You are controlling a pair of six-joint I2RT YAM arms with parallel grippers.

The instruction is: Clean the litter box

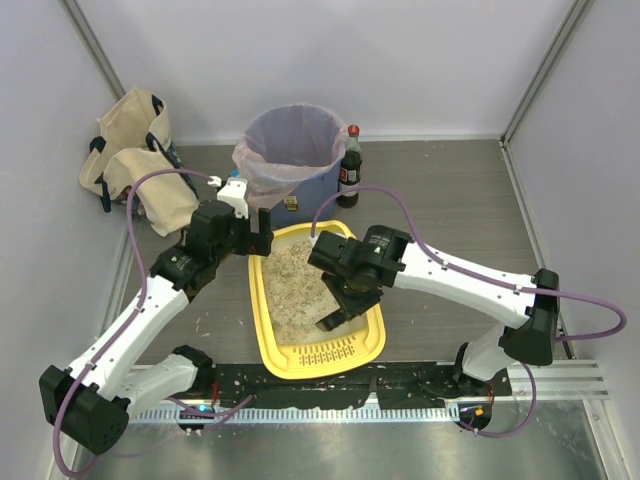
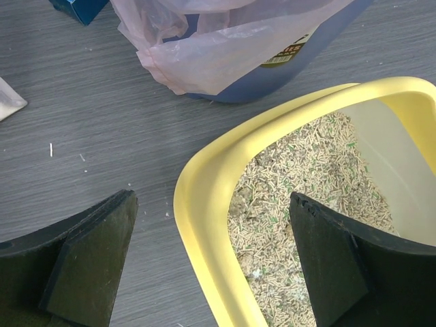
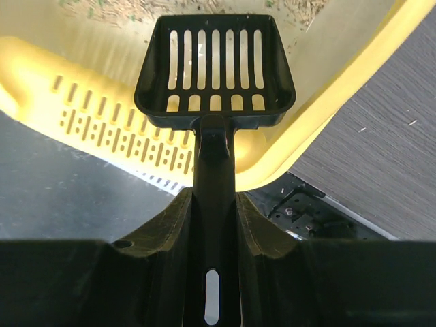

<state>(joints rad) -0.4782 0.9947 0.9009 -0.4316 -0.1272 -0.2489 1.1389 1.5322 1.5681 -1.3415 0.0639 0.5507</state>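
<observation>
The yellow litter box [image 1: 262,330] lies in the middle of the table with beige granules [image 1: 295,285] heaped in its far half and a slotted grille [image 1: 325,352] at the near end. My left gripper [image 1: 262,238] is open and hovers well above the far-left corner rim [image 2: 197,197]: one finger is outside over the table, the other over the granules [image 2: 306,170]. My right gripper [image 3: 214,211] is shut on the handle of a black slotted scoop [image 3: 214,68]. The scoop [image 1: 335,318] looks empty and hangs over the box's near right part, by the grille [image 3: 116,136].
A round blue bin [image 1: 290,150] with a clear liner stands just behind the litter box, a dark bottle [image 1: 349,170] to its right. A beige tote bag [image 1: 130,155] sits at the back left. A metal rail [image 1: 400,385] runs along the near edge.
</observation>
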